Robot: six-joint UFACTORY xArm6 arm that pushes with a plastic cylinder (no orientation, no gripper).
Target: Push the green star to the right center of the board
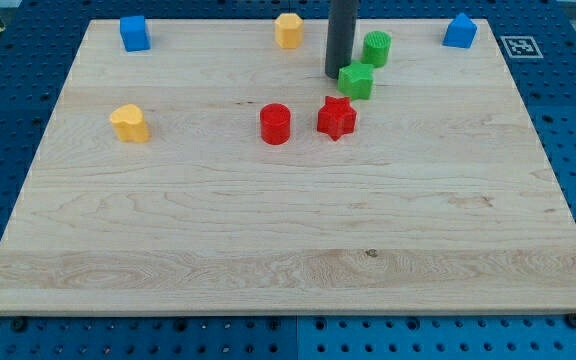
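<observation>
Green star: the small green star-shaped block [356, 80] lies near the view's top, a little right of the board's middle, well apart from the right centre where it must end up.
My tip: the dark rod's lower end [339, 75] stands just to the view's left of the green star, touching it or nearly so; it is a bare rod with nothing to open or close, and it holds nothing.
Green cylinder: a small green round block [376, 48] sits just above and right of the green star, very close to it.
Red star: a red star-shaped block [336, 117] lies just below the green star, slightly left.
Red cylinder: a red round block [276, 124] lies below and further left of the green star.
Board: the pale wooden board [268, 250] stretches bare to the right of the green star.
Risk: a push aimed straight right could graze the green cylinder and drag it along; an off-centre contact would likely spin the green star off my tip; a path curving downward too early may clip the red star.
</observation>
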